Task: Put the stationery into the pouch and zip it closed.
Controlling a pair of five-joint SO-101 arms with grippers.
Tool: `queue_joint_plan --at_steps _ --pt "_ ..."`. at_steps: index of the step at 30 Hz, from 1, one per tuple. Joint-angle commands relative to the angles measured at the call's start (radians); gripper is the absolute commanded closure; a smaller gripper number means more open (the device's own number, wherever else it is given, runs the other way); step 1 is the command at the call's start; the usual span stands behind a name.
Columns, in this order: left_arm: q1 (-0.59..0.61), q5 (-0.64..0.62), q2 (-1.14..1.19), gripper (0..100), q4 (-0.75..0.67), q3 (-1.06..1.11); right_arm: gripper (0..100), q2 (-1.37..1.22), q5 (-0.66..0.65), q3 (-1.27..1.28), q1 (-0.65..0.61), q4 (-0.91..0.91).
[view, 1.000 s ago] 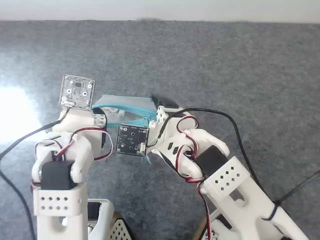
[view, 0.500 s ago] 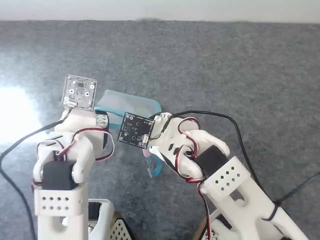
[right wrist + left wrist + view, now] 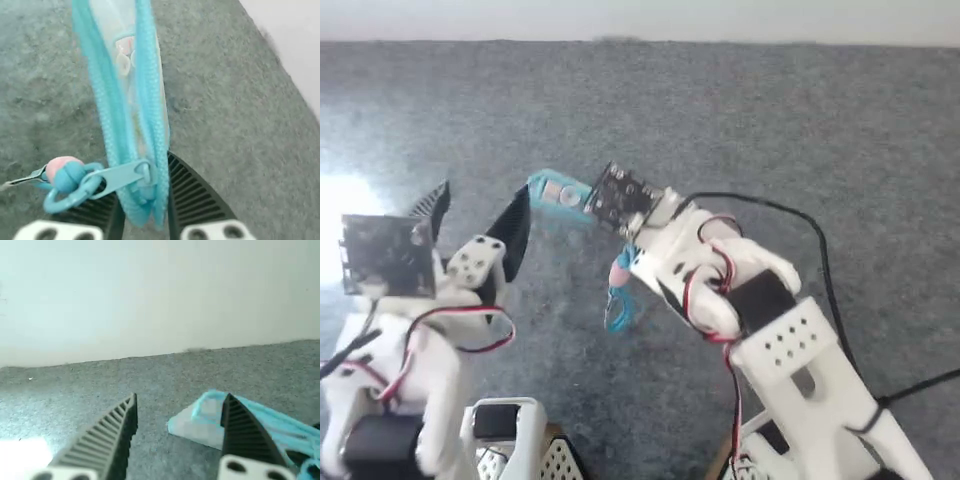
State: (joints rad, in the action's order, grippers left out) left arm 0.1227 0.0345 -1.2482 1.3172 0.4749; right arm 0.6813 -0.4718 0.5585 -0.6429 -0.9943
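**Right fingers grip the pouch, left fingers open**

The right gripper (image 3: pixel 142 200) has its fingers closed on one end of the blue pouch (image 3: pixel 125 75), just beside the zip slider (image 3: pixel 122 175). A pink bead (image 3: pixel 62 165) and a blue ring (image 3: pixel 65 197) hang from the slider. The pouch is near the middle of the grey desk (image 3: pixel 820 130). The left gripper (image 3: pixel 470 215) is to the left of it and does not touch it. Its fingers are spread wide and hold nothing.
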Motion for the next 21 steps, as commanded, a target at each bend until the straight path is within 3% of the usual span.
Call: queue_joint_plan --at_steps 1,4,7,14,21 --pt "-0.091 -0.003 -0.011 75 0.094 -0.073 99.1 -0.131 0.025 -0.175 0.033 -0.051" --pt "-0.244 0.055 -0.005 75 0.184 -0.047 99.1 -0.275 0.055 -0.33 0.033 -0.125" --pt "-0.344 0.092 -0.011 75 0.176 0.062 99.1 -0.358 0.104 -0.462 0.031 -0.183" --pt "-0.313 0.094 -0.011 67 0.006 0.283 99.1 -0.302 0.163 -0.505 0.031 -0.237" --pt "-0.311 0.092 -0.006 67 -0.176 0.427 99.1 -0.203 0.163 -0.446 0.025 -0.239"
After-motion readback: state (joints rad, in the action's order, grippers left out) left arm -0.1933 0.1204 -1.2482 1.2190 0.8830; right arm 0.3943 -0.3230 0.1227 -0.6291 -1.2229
